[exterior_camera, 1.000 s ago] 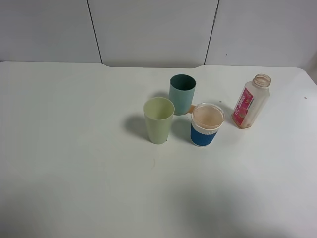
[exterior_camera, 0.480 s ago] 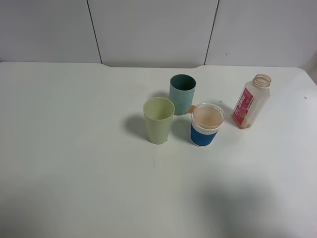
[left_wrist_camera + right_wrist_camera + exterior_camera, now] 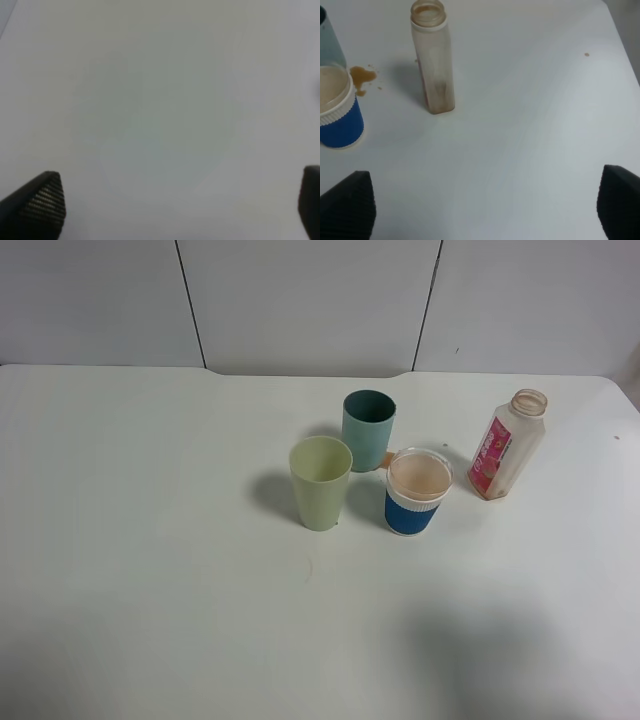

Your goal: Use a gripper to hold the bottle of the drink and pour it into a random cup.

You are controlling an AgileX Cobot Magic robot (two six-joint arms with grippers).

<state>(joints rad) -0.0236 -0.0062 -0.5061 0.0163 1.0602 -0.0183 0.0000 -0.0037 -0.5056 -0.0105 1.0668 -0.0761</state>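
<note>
The bottle (image 3: 508, 445) stands upright and capless at the right of the table, clear with a red-pink label. The right wrist view shows the bottle (image 3: 434, 65) well ahead of my right gripper (image 3: 485, 205), whose fingers stand wide apart with nothing between them. Of the drink I see light brown liquid in the blue cup, a brownish tint inside the bottle and a small brown splash (image 3: 362, 76) on the table. Three cups cluster mid-table: pale green (image 3: 321, 483), teal (image 3: 368, 430), and blue with a white rim (image 3: 418, 492). My left gripper (image 3: 177, 207) is open over bare table. Neither arm appears in the exterior view.
The white table (image 3: 150, 570) runs back to a grey panelled wall (image 3: 300, 300). In the right wrist view the table's edge (image 3: 622, 35) lies beyond the bottle, with a small brown speck (image 3: 586, 54) near it.
Bottle and cups have not moved. Only a faint shadow on the table's front right has slid a little to the right.
</note>
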